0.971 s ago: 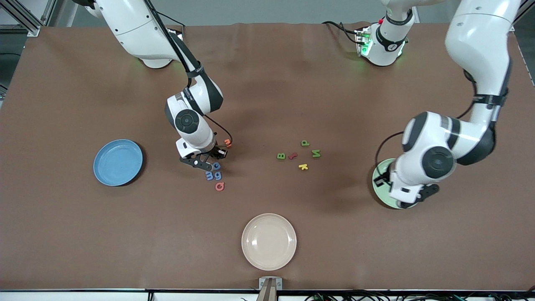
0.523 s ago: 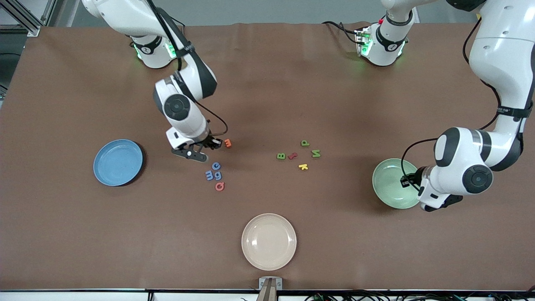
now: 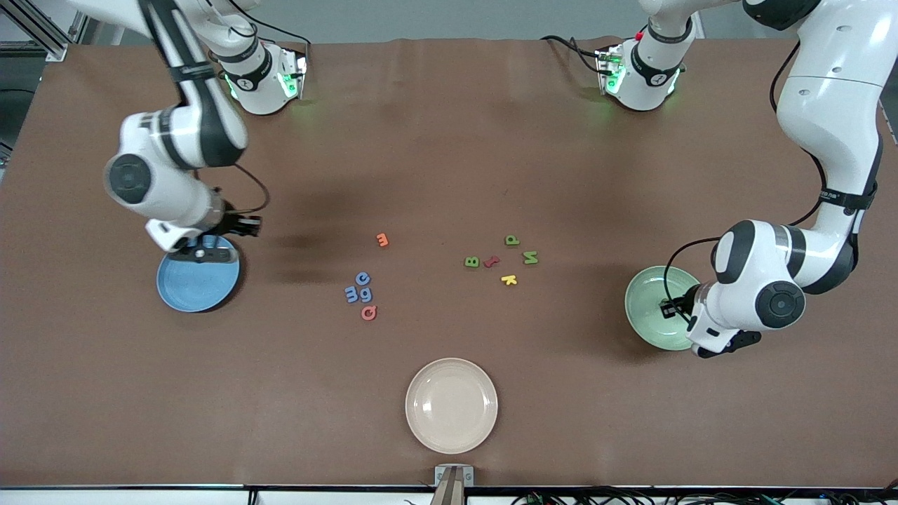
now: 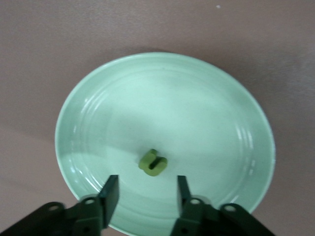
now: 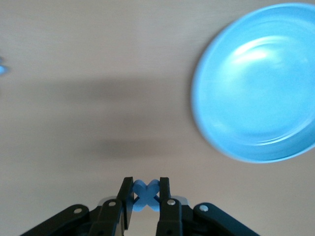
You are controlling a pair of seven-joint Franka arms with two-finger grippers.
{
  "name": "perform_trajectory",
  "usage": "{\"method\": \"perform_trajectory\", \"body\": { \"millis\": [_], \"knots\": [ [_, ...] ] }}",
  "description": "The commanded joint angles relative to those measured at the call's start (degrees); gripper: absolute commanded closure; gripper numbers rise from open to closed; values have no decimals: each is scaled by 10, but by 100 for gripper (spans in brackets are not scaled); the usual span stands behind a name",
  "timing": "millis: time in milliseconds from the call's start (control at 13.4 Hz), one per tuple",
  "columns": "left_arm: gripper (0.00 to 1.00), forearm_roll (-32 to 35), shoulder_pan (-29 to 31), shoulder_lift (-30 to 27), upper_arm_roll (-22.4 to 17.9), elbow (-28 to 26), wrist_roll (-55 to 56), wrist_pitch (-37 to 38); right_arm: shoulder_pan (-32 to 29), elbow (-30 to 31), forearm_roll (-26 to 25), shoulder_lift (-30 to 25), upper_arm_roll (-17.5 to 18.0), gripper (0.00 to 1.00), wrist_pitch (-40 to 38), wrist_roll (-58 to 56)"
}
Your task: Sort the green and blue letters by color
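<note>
My right gripper (image 3: 199, 252) is shut on a blue X-shaped letter (image 5: 146, 195) and holds it over the table beside the blue plate (image 3: 188, 284), which also shows in the right wrist view (image 5: 256, 83). Three blue letters (image 3: 359, 287) lie clustered mid-table. Three green letters (image 3: 513, 240) (image 3: 530, 257) (image 3: 471, 262) lie toward the left arm's end. My left gripper (image 4: 147, 191) is open over the green plate (image 4: 162, 98), above a green letter (image 4: 153, 162) lying in it. In the front view that gripper (image 3: 675, 309) is over the green plate.
An orange letter (image 3: 382, 240) and a pink letter (image 3: 368, 313) lie by the blue cluster. A dark red letter (image 3: 492, 261) and a yellow letter (image 3: 509, 280) lie among the green ones. A cream plate (image 3: 451, 405) stands nearest the front camera.
My right arm has lifted away from the blue letter cluster and swung to the blue plate with the blue X. My left arm has come down lower over the green plate.
</note>
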State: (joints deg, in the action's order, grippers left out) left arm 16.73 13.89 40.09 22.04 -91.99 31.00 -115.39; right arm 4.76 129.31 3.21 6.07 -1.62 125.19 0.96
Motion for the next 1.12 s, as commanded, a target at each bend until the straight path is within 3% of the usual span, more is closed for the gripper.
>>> {"method": "perform_trajectory", "body": {
  "millis": [0, 224, 373, 597, 747, 1045],
  "knots": [
    [1, 4, -34, -13, 10, -6, 56, 4, -91, 22, 1, -15, 12, 88, 6, -125],
    [13, 2, -98, -21, 47, -3, 176, 7, -160, 23, -4, -9, 11, 88, 31, -213],
    [21, 2, -147, -19, 51, -1, 258, 6, -189, 34, -6, 8, 11, 88, 80, -254],
    [25, -1, -194, -15, 52, -12, 376, 2, -201, 47, -6, 43, 11, 86, 147, -270],
    [33, 2, -214, -20, 52, -41, 386, -24, -201, 46, -6, 71, 11, 86, 189, -270],
    [33, 31, -216, -41, 64, -114, 375, -111, -193, 43, -5, 100, 12, 86, 226, -269]
  ]
}}
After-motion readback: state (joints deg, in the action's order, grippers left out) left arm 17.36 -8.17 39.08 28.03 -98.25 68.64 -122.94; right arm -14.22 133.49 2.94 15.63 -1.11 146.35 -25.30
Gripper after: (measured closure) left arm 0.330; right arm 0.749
